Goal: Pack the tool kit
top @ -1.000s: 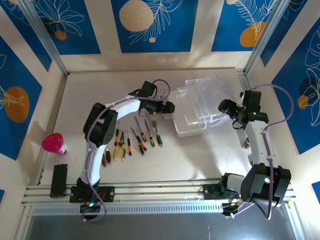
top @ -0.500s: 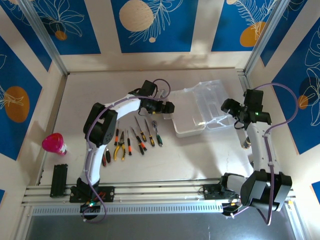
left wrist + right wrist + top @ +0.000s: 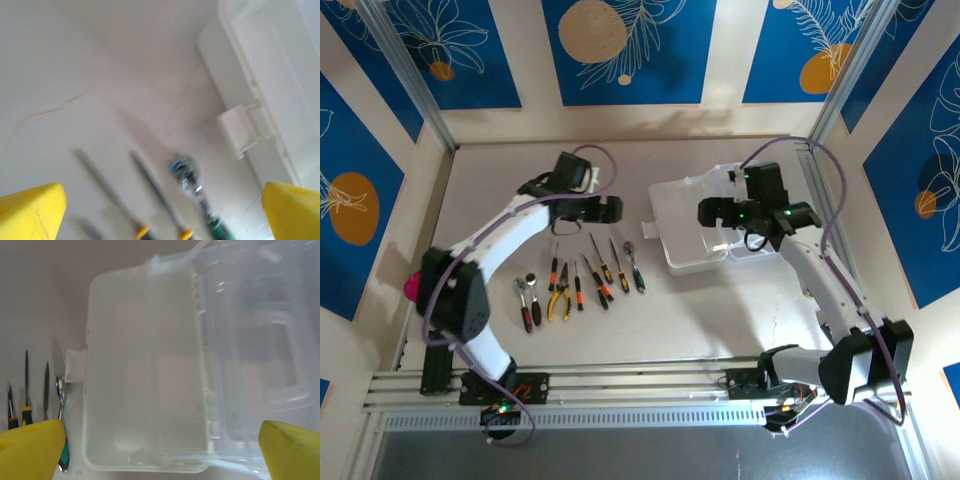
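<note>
The clear plastic box (image 3: 142, 390) sits open on the tabletop (image 3: 720, 305), lid folded back on its 3 o'clock side. The screwdrivers (image 3: 601, 262) and yellow-handled pliers (image 3: 558, 302) lie in a row at its 9 o'clock. The left gripper (image 3: 611, 208) hovers over the row and the right gripper (image 3: 704, 212) over the box, both with jaws wide apart and empty. The screwdrivers look light, stiff and prone to roll, so pinch across a handle.

- The wall panels (image 3: 650, 60) are being shown in blue, with white leaf outlines and orange discs.
- The lidded box (image 3: 695, 235) is being seen as clear.
- The pliers (image 3: 558, 302) are being shown with yellow handles.
- The ratchet (image 3: 635, 266) is being shown with a green handle.
- The left gripper (image 3: 162, 202) and right gripper (image 3: 160, 447) are being shown with yellow pads.
</note>
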`<control>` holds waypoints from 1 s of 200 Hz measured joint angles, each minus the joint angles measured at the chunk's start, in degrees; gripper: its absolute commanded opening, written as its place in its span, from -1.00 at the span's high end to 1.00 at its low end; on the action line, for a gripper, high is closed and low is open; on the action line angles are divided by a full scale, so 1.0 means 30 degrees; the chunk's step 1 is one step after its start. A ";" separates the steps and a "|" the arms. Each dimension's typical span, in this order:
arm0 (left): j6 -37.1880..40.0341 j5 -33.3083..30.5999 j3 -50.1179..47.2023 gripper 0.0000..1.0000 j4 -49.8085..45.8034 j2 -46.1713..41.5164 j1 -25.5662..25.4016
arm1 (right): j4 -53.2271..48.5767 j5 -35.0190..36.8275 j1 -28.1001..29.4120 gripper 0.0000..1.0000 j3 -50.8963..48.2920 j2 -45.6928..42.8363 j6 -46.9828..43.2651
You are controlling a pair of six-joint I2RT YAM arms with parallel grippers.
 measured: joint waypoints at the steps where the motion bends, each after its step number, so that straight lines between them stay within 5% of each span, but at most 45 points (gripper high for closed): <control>1: 0.0007 -0.0051 -0.0066 -0.99 -0.0015 -0.0095 0.0036 | 0.0000 0.0000 0.0036 -0.99 0.0007 0.0044 -0.0007; 62: -0.0080 -0.2273 -0.7227 -0.88 -0.2171 -0.3803 0.2528 | 0.0175 -0.0219 0.2244 -0.99 0.0699 0.2543 -0.0175; 200: -0.1217 -0.0991 -1.0681 0.08 -0.2076 -0.3126 0.0816 | 0.0525 -0.0488 0.2739 -0.99 0.1093 0.3636 -0.0219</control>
